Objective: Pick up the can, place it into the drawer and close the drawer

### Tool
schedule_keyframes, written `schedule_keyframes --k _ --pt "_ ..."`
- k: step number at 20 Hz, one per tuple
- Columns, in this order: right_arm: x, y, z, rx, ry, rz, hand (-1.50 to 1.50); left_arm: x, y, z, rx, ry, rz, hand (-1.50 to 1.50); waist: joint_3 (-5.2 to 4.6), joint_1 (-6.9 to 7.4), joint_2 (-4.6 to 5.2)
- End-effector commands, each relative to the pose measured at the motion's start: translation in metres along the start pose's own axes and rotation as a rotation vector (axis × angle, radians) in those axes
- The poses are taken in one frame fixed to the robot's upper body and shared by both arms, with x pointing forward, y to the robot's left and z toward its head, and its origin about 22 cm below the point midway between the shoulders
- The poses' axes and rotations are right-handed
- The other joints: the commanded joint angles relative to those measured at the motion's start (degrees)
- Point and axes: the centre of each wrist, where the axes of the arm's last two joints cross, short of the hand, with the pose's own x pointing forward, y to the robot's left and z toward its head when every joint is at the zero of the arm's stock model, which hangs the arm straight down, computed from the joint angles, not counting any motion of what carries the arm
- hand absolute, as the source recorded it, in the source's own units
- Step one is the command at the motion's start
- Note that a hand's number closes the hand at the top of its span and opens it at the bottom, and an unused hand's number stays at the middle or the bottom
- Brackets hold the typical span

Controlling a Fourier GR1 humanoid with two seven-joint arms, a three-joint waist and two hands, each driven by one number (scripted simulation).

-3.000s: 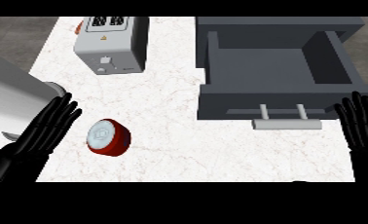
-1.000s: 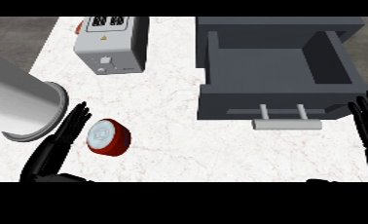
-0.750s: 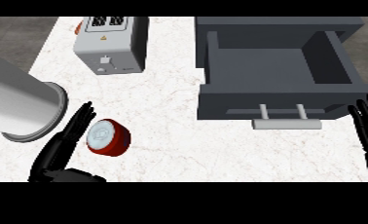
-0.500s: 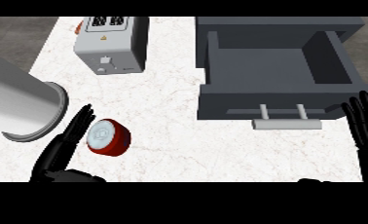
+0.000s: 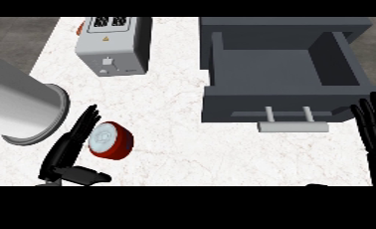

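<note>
From the head view, the red can (image 5: 110,141) stands upright on the white counter (image 5: 176,123), well left of the open drawer (image 5: 283,73). The left hand (image 5: 70,151) sits just beside the can, fingers straight, perhaps touching it. The right hand (image 5: 365,123) rests at the right edge, fingers straight.

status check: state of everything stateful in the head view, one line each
drawer: pulled open, nothing visible inside
can: standing upright on the counter, not lifted, beside the left hand's fingers
left hand: open, fingers straight along the can's left side, thumb spread below it
right hand: open, resting at the view's right edge, fingers up
toaster: upright on the counter, slots look empty
</note>
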Motion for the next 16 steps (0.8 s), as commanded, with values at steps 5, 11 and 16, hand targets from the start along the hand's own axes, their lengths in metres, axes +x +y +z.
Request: schedule_keyframes --k 5,11,16 --pt "0.01 -0.015 0.012 0.014 0.001 0.004 -1.5 -0.006 0.01 -0.008 0.023 -0.007 -0.015 -1.5 0.0 -0.04 -0.03" --pt "0.007 -0.003 0.012 -0.003 -0.005 -0.007 -1.5 -0.018 -0.014 -0.024 0.002 -0.001 0.008 -1.5 -0.01 -0.08 -0.01" --pt "-0.002 -0.01 0.009 -0.011 -0.015 -0.001 -1.5 -0.021 -0.029 -0.031 -0.013 0.007 0.009 -1.5 0.0 -0.03 -0.01"
